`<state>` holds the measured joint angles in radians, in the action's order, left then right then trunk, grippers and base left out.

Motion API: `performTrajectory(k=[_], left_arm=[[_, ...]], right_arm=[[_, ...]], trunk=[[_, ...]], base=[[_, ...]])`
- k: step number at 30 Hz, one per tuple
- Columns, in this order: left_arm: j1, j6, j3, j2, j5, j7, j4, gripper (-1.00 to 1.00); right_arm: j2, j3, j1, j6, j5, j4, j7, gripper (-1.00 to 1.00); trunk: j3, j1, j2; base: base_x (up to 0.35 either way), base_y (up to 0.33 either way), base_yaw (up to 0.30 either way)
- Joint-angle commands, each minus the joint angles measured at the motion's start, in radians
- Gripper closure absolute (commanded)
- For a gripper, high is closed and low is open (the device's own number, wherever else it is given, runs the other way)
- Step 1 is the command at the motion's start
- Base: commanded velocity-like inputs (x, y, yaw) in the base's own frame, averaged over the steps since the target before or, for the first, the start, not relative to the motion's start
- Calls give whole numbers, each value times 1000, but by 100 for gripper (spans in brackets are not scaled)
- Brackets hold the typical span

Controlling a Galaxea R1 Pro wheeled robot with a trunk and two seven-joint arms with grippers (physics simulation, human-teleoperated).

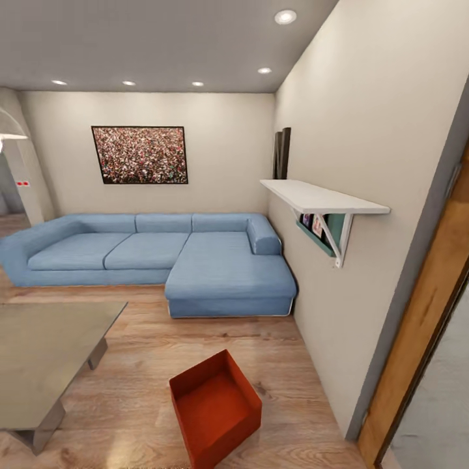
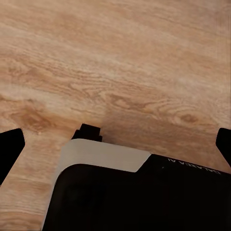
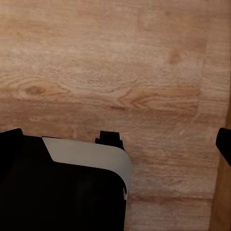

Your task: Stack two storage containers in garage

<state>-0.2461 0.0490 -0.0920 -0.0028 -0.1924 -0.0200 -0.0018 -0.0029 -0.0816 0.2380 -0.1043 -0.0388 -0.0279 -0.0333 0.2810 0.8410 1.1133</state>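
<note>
- One storage container (image 1: 216, 405) sits on the living room wood floor (image 1: 130, 404) just ahead of you, near the door (image 1: 423, 326); not yet moved.
- Left claw (image 2: 115, 144), right claw (image 3: 115, 144): wide apart, empty, over planks.
- Carry and stack left.

You face a blue corner sofa (image 1: 163, 257) on light wood planks (image 1: 137, 384). Framed picture (image 1: 139, 155) behind it. White wall shelf (image 1: 319, 195) at your right.

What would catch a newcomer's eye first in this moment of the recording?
An orange-red storage container sits open-topped on the light wood floor in the foreground of the head view. Behind it a blue corner sofa lines the far wall, under a speckled framed picture.
</note>
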Motion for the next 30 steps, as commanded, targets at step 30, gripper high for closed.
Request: performTrajectory(k=[30], left_arm=[[-1,3,-8,-2,1,-1,1,-100]], right_arm=[[2,-7,1,-6,-4,-3,-3,-100]], trunk=[[1,0,1]], base=[[0,0,282]])
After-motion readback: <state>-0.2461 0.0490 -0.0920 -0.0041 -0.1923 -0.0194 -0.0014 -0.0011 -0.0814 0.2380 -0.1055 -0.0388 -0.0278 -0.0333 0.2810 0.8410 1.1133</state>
